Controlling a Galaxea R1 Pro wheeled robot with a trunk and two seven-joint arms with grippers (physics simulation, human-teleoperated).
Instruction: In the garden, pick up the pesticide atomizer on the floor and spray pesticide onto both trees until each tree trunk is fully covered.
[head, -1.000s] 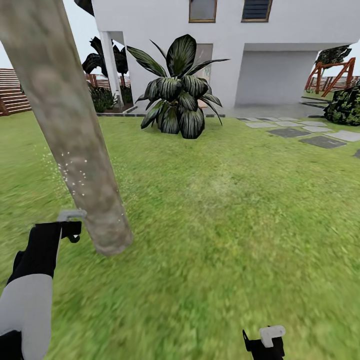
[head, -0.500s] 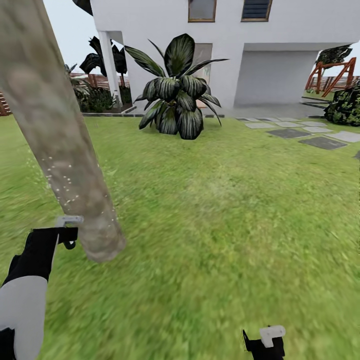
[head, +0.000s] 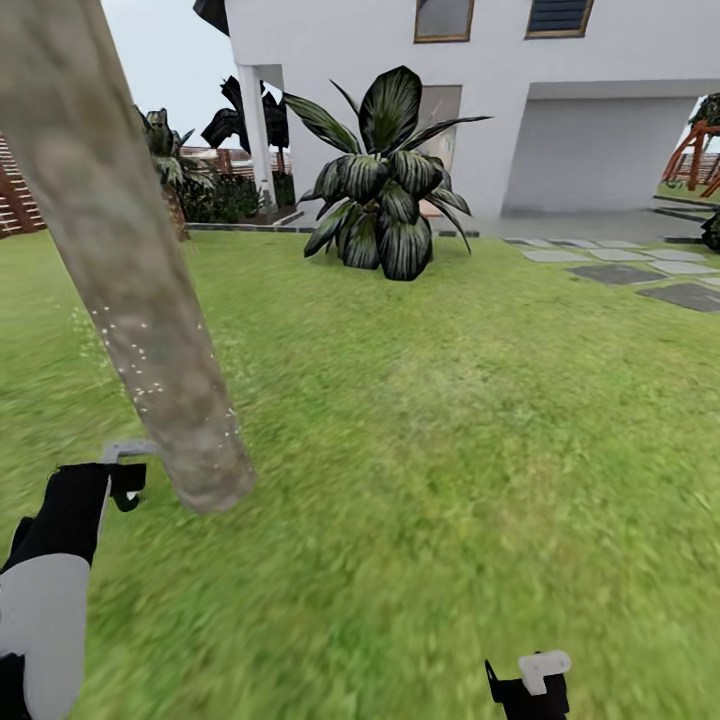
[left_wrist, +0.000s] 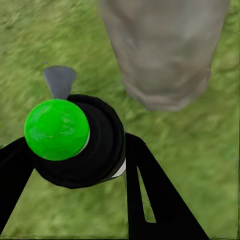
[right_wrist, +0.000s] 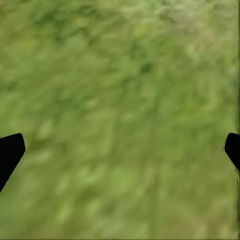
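A pale mottled tree trunk (head: 130, 270) rises from the lawn at the left of the head view, dotted with fine white specks around its lower part. Just left of its base, my left gripper (head: 122, 478) is shut on the pesticide atomizer (head: 126, 452). In the left wrist view the atomizer (left_wrist: 75, 145) is a dark round bottle with a bright green top and a grey nozzle, pinched between the black fingers (left_wrist: 150, 195), with the trunk (left_wrist: 165, 50) close beyond it. My right gripper (head: 528, 688) hangs low over grass, its jaws wide apart (right_wrist: 120, 150) and empty.
A large dark-leaved plant (head: 385, 190) stands ahead before the white house (head: 560, 110). Stepping stones (head: 640, 272) cross the lawn at the right. A slatted wooden fence (head: 12, 200) and shrubs (head: 215, 195) border the far left.
The whole picture has shifted to the right, so the camera has turned left. My left gripper with the atomizer sits slightly lower beside the trunk. The right gripper is unchanged.
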